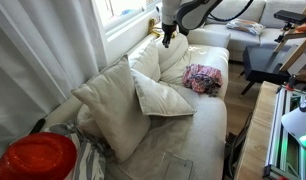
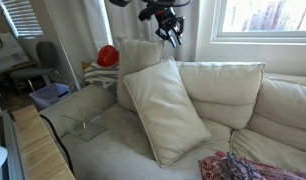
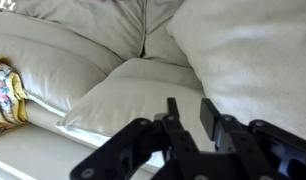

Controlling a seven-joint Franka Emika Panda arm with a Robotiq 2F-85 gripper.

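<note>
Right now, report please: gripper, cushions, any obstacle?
Gripper partly open, empty. Hovers above sofa back cushion, no contact. Loose pillow and floral cloth on seat, apart from it.

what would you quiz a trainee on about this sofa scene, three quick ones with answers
1. True or false: the gripper hangs over the sofa with nothing between its fingers.
2. Where does the patterned cloth lie? A on the sofa seat, B on the floor, C on the windowsill.
3. What colour is the round thing at the end of the sofa?

Key: 1 true; 2 A; 3 red.
</note>
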